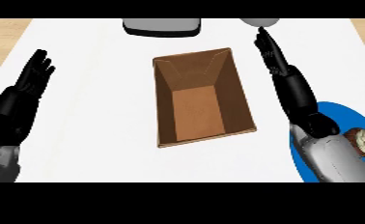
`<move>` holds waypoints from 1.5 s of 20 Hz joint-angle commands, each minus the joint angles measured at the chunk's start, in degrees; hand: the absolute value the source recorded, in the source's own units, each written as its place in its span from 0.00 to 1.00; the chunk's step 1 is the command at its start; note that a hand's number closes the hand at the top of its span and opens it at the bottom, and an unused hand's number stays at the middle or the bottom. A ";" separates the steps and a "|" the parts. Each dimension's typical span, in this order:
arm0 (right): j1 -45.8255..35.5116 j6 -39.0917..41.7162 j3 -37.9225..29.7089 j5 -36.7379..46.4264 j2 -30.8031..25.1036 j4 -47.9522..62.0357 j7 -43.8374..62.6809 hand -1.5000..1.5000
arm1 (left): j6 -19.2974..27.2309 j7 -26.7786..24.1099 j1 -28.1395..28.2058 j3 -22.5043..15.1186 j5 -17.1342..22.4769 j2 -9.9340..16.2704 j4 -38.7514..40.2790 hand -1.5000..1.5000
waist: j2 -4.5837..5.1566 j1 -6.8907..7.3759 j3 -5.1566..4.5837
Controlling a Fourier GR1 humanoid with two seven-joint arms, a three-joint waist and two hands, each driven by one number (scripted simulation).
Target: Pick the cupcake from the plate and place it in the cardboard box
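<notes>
The cupcake (358, 142) sits at the far right edge of the view on a blue plate (335, 111), only a sliver of it showing: a brown side and a pale top, the rest cut off by the frame and partly hidden behind the right forearm. The right robot hand (274, 59) lies stretched out over the white counter (92, 121) just right of the cardboard box (203, 97), fingers straight and together, holding nothing and pointing away from the plate. The left robot hand (32, 76) rests open near the left edge, fingers up. The box stands open at the middle of the counter, nothing inside it, and well apart from the cupcake. Judging from what shows, the cupcake is probably light and soft, with a topping that would smear or dent if pressed; the safer hold looks to be low on the sides, around the base, with fingers and thumb on opposite flanks, keeping it upright on the way to the box. A grey object (161, 26) sits at the far edge behind the box. No brands, labels or writing can be read anywhere.
</notes>
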 commanded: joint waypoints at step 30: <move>4.24 42.28 -6.04 21.06 -47.38 24.88 -38.89 0.00 | 3.01 -1.38 2.05 -6.70 -10.98 -7.56 9.18 0.50 | -1.04 -1.32 -0.25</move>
